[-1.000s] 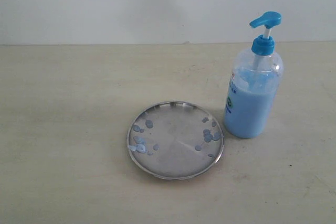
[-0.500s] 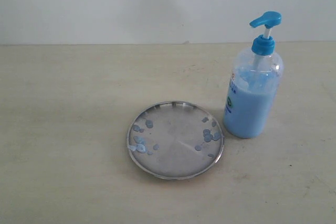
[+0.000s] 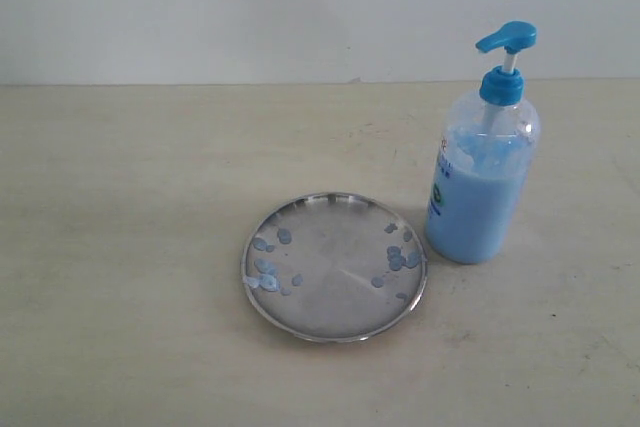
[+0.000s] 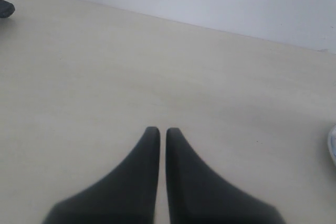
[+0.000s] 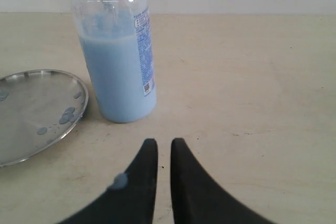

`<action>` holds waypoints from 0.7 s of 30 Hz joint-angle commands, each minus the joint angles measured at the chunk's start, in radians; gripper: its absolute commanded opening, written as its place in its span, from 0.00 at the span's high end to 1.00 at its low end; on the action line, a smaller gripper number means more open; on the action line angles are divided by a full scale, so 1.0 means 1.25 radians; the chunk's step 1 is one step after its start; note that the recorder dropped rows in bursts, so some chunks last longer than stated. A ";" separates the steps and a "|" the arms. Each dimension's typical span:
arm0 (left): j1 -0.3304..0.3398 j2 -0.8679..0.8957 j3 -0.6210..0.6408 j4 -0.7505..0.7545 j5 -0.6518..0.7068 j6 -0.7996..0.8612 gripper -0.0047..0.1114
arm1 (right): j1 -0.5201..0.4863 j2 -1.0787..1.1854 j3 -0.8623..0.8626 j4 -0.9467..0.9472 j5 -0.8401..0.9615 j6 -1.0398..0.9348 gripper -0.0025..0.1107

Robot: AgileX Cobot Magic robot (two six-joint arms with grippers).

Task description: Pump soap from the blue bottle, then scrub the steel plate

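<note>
Left end effector [image 4: 158,129] and right end effector [image 5: 160,141] are being held above the table [image 3: 130,197], almost closed, empty. The blue bottle [image 3: 480,187] is being seen upright just right of the steel plate [image 3: 335,297].

The exterior camera looks down at a slant across the table [image 3: 120,197] toward the back wall [image 3: 250,7], at middling range, with the steel plate [image 3: 335,267] and blue bottle [image 3: 480,187] whole. The right wrist camera sits low and close, looking past its jaws at that same bottle and plate. The left wrist camera, equally low, faces table and wall.
</note>
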 commanded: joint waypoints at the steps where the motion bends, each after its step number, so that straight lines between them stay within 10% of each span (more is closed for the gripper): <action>1: 0.027 -0.002 0.000 0.003 -0.008 -0.007 0.92 | 0.002 -0.004 -0.001 -0.001 -0.003 -0.005 0.98; 21: 0.023 -0.002 0.000 0.003 -0.010 -0.007 0.92 | 0.002 -0.004 -0.001 -0.001 -0.003 -0.005 0.98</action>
